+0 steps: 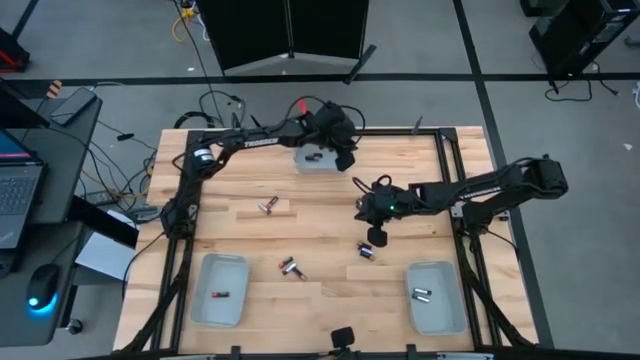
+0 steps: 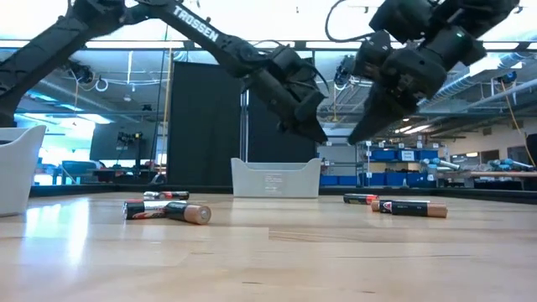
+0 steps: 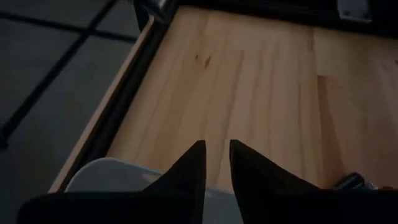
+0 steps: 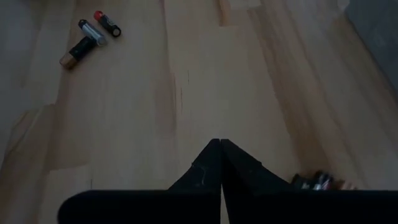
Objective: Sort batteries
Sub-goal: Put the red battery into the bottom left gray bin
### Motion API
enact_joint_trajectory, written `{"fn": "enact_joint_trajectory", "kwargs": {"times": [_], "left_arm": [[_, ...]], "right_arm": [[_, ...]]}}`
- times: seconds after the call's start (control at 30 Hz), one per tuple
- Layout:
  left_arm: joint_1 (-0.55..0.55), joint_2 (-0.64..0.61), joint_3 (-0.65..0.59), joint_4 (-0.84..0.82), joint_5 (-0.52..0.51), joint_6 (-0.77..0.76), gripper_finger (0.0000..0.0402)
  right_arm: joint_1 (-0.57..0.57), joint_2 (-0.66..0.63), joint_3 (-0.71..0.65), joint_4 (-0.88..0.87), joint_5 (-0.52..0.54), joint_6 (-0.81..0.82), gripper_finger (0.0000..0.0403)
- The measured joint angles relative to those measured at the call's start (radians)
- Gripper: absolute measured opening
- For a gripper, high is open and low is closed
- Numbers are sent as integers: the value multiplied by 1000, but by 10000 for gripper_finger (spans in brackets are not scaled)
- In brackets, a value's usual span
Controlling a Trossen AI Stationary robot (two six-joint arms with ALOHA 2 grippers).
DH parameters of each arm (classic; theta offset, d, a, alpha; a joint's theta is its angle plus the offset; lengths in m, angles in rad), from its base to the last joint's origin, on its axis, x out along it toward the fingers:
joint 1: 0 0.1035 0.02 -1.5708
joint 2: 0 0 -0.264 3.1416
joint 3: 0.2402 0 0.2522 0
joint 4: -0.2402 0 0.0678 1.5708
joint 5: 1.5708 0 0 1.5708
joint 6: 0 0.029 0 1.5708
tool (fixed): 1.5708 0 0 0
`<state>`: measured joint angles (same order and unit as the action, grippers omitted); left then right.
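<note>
Loose batteries lie on their sides on the wooden table: one pair (image 1: 267, 205), a group of three, and a pair just near of my right gripper (image 1: 378, 238). That gripper is shut (image 4: 218, 143) and hangs above the wood with nothing between its fingers; three batteries (image 4: 90, 34) lie farther off, a pair beside its fingers. My left gripper (image 1: 347, 160) hovers at the far grey tray (image 1: 312, 160), its fingers (image 3: 216, 149) slightly open and empty. In the low view both grippers (image 2: 317, 130) (image 2: 357, 134) are raised off the table.
A pale tray (image 1: 205, 275) at the near left holds one battery (image 1: 220, 296); another (image 1: 450, 310) at the near right holds two (image 1: 422, 293). The far tray (image 2: 277, 179) stands at the table's far edge. Black frame rails border the table. A laptop desk stands to the left.
</note>
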<state>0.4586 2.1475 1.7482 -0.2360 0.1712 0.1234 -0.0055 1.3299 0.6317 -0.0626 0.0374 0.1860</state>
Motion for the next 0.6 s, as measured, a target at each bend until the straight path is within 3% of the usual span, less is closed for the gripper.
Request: {"fn": "enact_joint_trajectory", "kwargs": {"times": [0.2,0.37,0.6], "left_arm": [[-17,-197,-321,310,-11,-1,76],[-47,-401,-635,532,-30,-31,76],[-103,-658,-983,761,-157,-41,76]], "right_arm": [[49,-54,-56,-14,59,144,13],[77,-50,-50,-131,176,266,33],[83,10,-48,-142,232,357,71]]}}
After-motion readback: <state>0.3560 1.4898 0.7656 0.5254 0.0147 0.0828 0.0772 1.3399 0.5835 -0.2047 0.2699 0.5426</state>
